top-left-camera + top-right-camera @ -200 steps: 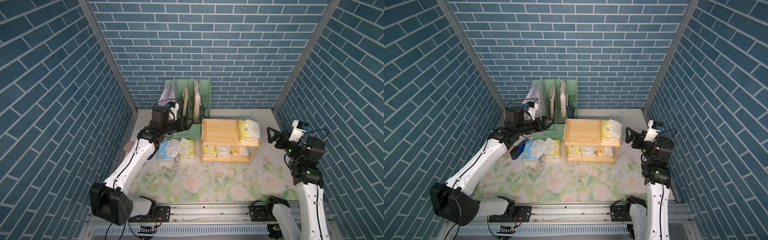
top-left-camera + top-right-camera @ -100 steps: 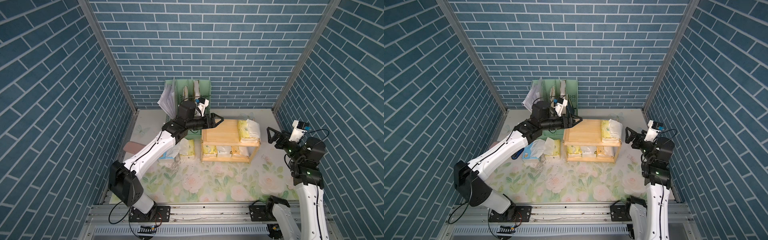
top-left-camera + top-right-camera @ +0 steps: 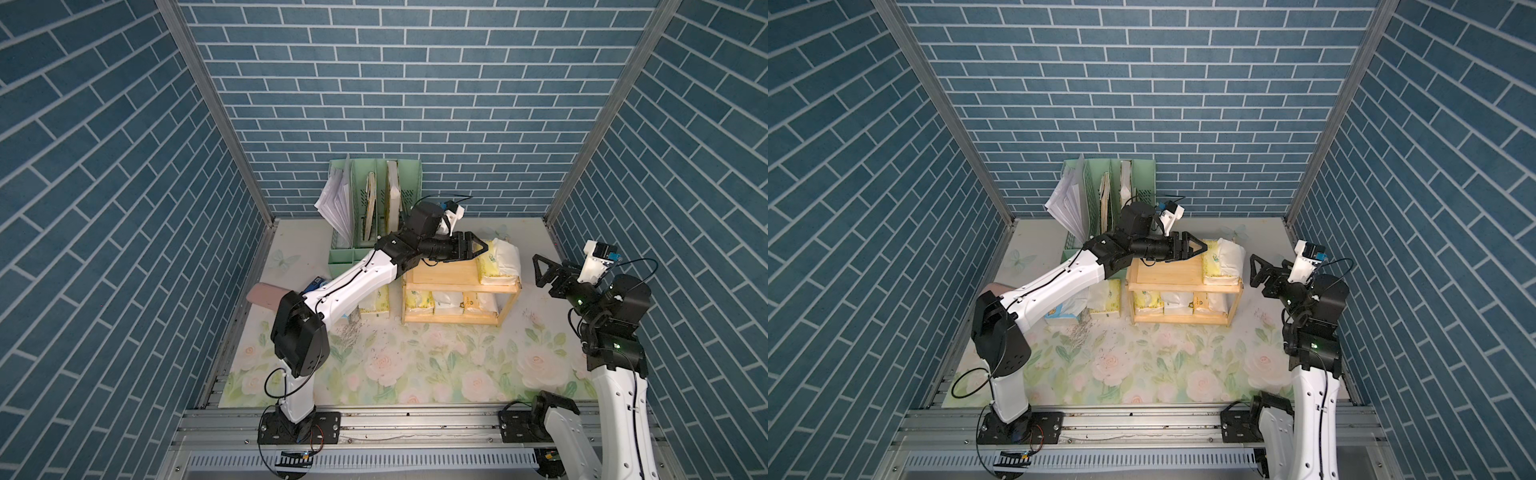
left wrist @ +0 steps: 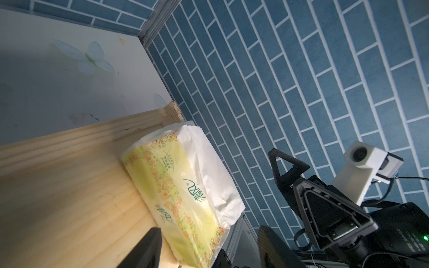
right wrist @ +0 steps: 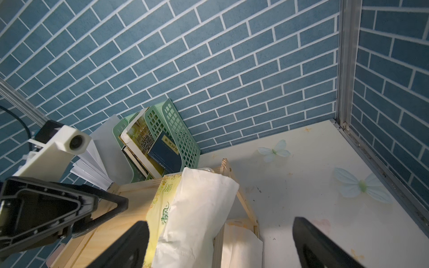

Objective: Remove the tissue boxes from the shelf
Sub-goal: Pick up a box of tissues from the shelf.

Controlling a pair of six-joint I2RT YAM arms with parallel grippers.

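Tissue box (image 3: 496, 264) pale yellow, white tissue bulging, atop shelf (image 3: 440, 272); left fingers (image 4: 148, 248) apart, right fingers (image 5: 132, 246) wide.

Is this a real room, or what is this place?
Probably a robot test booth, not a real room: brick-print walls box in a flowery table, and a left arm and right arm stand bolted to a metal rail.

The top tissue pack (image 4: 176, 185) is printed pale yellow with blossoms and green lettering; the shelf (image 3: 444, 274) is finished light wood, the file organizer (image 3: 411, 178) mint green.
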